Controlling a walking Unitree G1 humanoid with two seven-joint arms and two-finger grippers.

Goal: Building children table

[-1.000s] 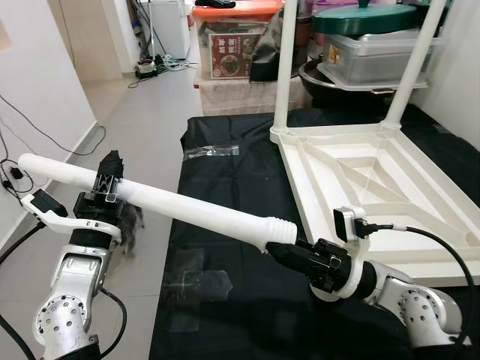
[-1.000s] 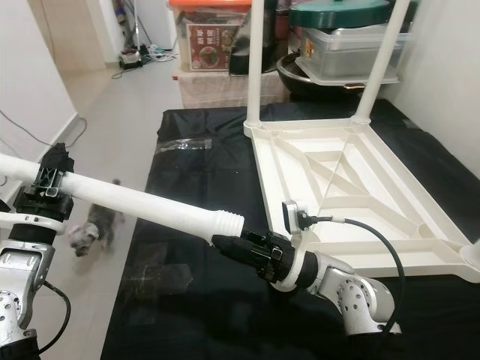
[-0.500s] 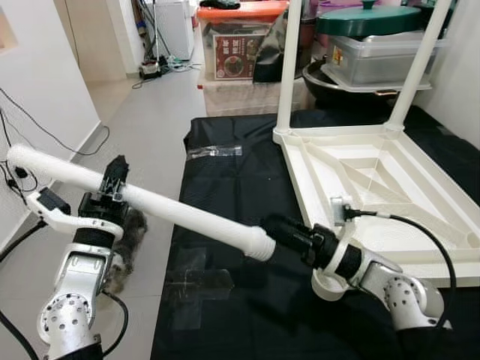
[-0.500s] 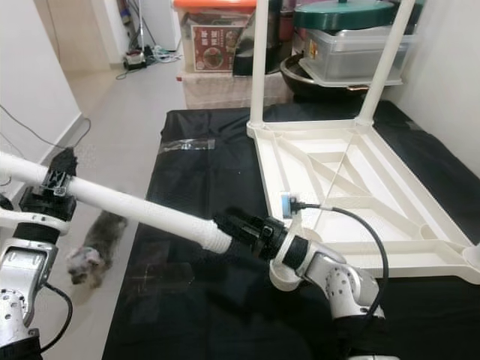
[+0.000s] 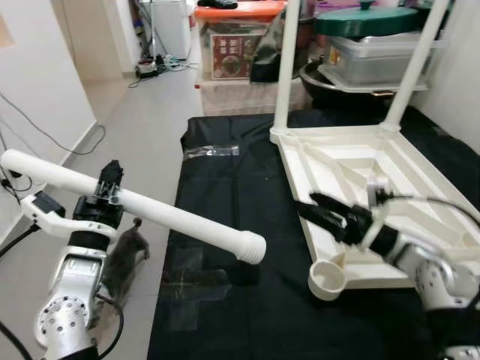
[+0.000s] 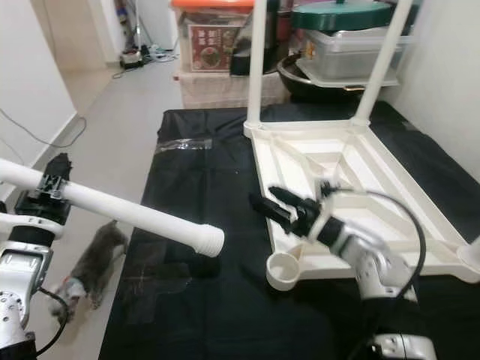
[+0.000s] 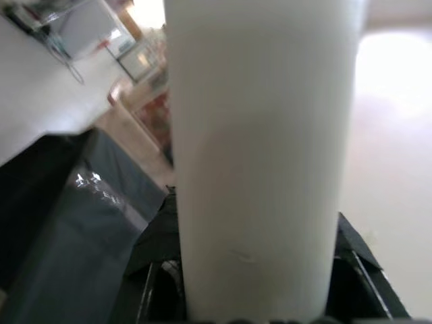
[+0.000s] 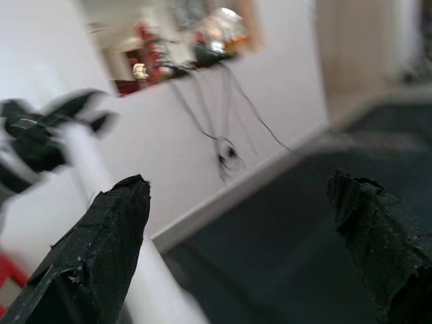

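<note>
White table leg (image 5: 150, 214) clamped mid-shaft in left claw (image 5: 105, 196), threaded end free over black mat (image 5: 225, 247); right claw (image 5: 322, 212) spread, empty, above upturned tabletop (image 5: 390, 180); single-handed leg may droop, missing corner socket (image 5: 327, 279).

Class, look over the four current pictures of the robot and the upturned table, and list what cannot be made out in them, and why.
- Top ends of the two fitted legs: cut off by the upper edge of both eye views.
- Left gripper fingers: partly hidden behind the loose white leg in the left wrist view.
- Small animal on the floor: partly behind the left arm.
- Right gripper: motion-blurred.
- Labels on the storage boxes: too small to read.
</note>
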